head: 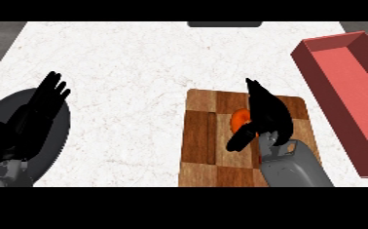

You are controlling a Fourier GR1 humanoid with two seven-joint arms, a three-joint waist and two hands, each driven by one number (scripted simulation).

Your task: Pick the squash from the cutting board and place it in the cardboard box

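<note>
A white counter (pixel 144 62) fills the view. At its right edge lies a long reddish box (pixel 338 91), open at the top. A wooden board (pixel 205 140) sits near the middle, left of the box. The left hand (pixel 43 101) rests at the left edge, fingers straight, released. The right hand (pixel 262 113) is over the board, thumb and fingers still spread open at the orange squash (pixel 239 118), which still lies on the board.

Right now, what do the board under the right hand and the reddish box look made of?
Brown rectangular cutting board: seemingly wood, matte, with checkered grain blocks. Reddish open box: plain flat walls, possibly cardboard; the look leaves it open. White counter: faintly veined, stone-like.
</note>
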